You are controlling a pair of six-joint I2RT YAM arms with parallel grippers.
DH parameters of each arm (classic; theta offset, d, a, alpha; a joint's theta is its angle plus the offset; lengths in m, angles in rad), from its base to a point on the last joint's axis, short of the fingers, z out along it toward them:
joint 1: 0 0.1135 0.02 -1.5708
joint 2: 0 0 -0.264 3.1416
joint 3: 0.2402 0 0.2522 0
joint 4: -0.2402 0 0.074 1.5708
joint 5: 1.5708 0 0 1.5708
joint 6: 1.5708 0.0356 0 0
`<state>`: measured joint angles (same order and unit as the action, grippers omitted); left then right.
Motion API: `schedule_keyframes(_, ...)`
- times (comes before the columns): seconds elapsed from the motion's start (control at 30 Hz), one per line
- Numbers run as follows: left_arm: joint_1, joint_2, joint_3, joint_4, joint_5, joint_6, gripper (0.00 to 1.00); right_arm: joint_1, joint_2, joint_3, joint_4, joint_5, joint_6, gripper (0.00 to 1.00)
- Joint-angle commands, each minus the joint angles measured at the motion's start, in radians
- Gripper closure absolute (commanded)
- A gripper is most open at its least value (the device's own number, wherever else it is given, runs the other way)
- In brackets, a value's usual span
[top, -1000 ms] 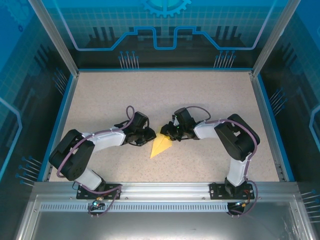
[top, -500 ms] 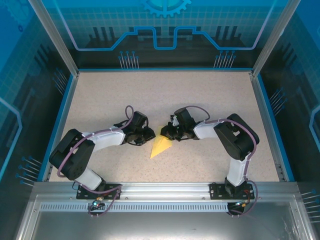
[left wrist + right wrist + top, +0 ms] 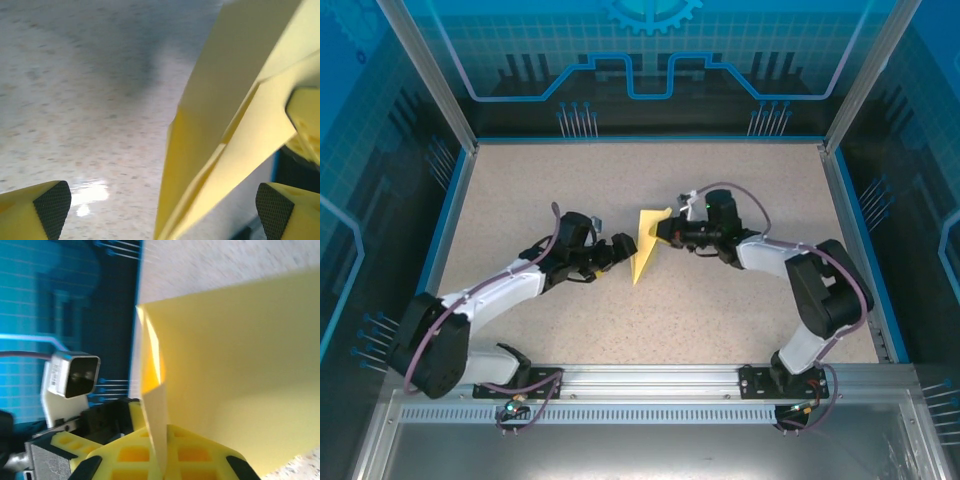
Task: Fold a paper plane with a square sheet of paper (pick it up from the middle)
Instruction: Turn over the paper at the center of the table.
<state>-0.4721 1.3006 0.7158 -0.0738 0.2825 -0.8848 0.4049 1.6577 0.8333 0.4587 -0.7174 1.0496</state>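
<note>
Plane (image 3: 646,245) hangs over the middle of the table (image 3: 520,190), pinched by my right claw (image 3: 666,232). My left claw (image 3: 618,250) is spread wide beside it. I should go slow and not squash it.

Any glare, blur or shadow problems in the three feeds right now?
Left wrist view: table is blurred, with a bright glare patch lower left and a dark shadow near the top; the paper is too close and soft. Right wrist view: paper edges soft, shaded toward the lower right. Top view: sharp, evenly lit.
</note>
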Motion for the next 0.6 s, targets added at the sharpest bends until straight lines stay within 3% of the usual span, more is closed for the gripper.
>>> schedule_keyframes(0.0, 0.011, -0.029, -0.015, 0.118, 0.171, -0.022, 0.01, -0.044, -0.045, 0.037, 0.077, -0.152, 0.041, 0.94)
schedule_keyframes(0.17, 0.011, -0.001, -0.017, 0.300, 0.295, -0.111, 0.01, -0.065, -0.063, 0.105, 0.084, -0.206, 0.122, 0.94)
schedule_keyframes(0.4, 0.011, 0.065, -0.024, 0.506, 0.368, -0.201, 0.02, -0.057, -0.037, 0.116, 0.175, -0.230, 0.254, 0.93)
schedule_keyframes(0.57, 0.011, 0.063, -0.024, 0.587, 0.372, -0.206, 0.17, -0.048, -0.018, 0.101, 0.176, -0.247, 0.259, 0.92)
